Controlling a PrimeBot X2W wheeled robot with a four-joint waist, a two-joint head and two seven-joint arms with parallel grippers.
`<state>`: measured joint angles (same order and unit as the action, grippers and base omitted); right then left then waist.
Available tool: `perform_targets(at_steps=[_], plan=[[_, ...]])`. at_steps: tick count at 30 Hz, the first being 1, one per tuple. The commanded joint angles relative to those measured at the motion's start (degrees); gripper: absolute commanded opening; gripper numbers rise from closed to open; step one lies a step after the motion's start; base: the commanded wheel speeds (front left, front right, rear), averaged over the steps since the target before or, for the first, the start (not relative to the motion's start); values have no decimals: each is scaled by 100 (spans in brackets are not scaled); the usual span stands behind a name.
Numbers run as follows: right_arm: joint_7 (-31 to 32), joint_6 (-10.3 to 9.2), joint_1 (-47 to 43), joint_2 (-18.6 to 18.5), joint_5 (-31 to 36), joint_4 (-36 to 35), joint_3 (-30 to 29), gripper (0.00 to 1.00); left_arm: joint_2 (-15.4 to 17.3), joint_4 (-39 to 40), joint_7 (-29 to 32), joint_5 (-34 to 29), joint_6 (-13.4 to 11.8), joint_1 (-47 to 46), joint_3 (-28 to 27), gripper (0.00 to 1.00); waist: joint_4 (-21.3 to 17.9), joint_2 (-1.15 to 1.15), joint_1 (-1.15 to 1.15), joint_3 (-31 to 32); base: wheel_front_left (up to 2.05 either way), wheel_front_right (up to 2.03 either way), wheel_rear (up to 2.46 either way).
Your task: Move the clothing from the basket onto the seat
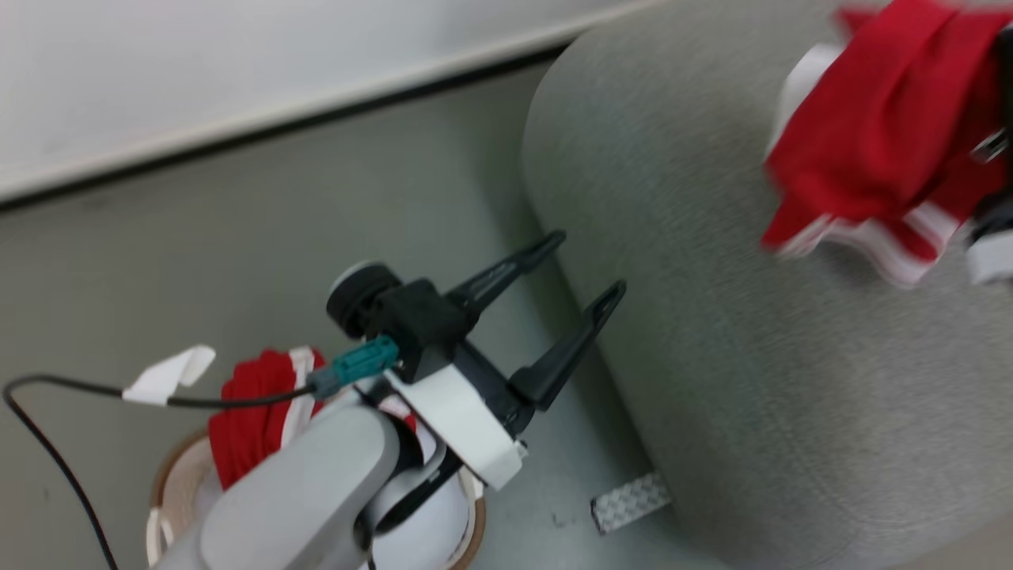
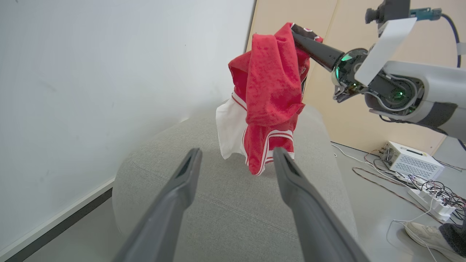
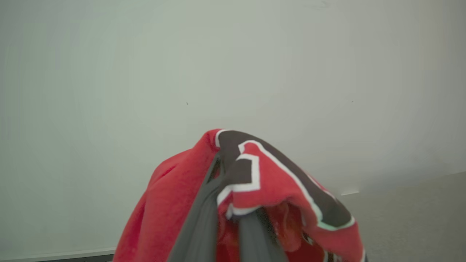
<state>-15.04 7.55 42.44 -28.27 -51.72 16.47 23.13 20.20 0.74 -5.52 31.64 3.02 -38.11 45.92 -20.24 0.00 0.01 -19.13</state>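
Grips soft red sports garment with white trim and black numeral (image 2: 269,91) in right pincer (image 2: 299,38), jaws narrow on cloth. Suspends garment over large light-grey woven-fabric seat (image 2: 225,203); contact with seat not discernible. Holds left pincer (image 1: 587,264) wide, empty, beside seat edge, over cream-white plastic basket with brown rim (image 1: 178,479). Shows more red clothing (image 1: 253,419) in basket.

Red white-striped clothing (image 2: 271,91), light-grey woven seat (image 2: 233,211), brown-rimmed cream basket (image 1: 178,467)
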Motion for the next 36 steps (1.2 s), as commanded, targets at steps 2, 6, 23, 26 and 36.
perform_targets(at_steps=[2, 6, 23, 26, 36], plan=[[-21, -12, 542, -85, 176, 326, -363, 0, -8, 42, 30, -173, 75, -350, 24, 100, 572, 0, -1, -1078, 0, 0, 0], [-5, -12, 1320, -253, 484, 922, -952, 0, -82, 15, -3, -325, 168, -746, 89, 100, 804, 0, -1, -1621, 0, 0, 0], [2, -13, 2024, 258, 1379, 3555, -2284, 0, -115, -408, -418, -522, 139, -832, 208, 100, 1055, 0, -1, -1980, 0, 0, 0], [-18, -13, 1832, 456, 1508, 3746, -2313, 69, -76, -472, -459, -513, 107, -794, 185, 100, 983, 0, -1, -1860, 0, 0, 0], [-19, -13, 700, 822, 1974, 2624, -2450, 100, 70, -726, -793, -330, -107, -323, -28, 100, 798, 0, -1, -1024, 0, 0, 0]])
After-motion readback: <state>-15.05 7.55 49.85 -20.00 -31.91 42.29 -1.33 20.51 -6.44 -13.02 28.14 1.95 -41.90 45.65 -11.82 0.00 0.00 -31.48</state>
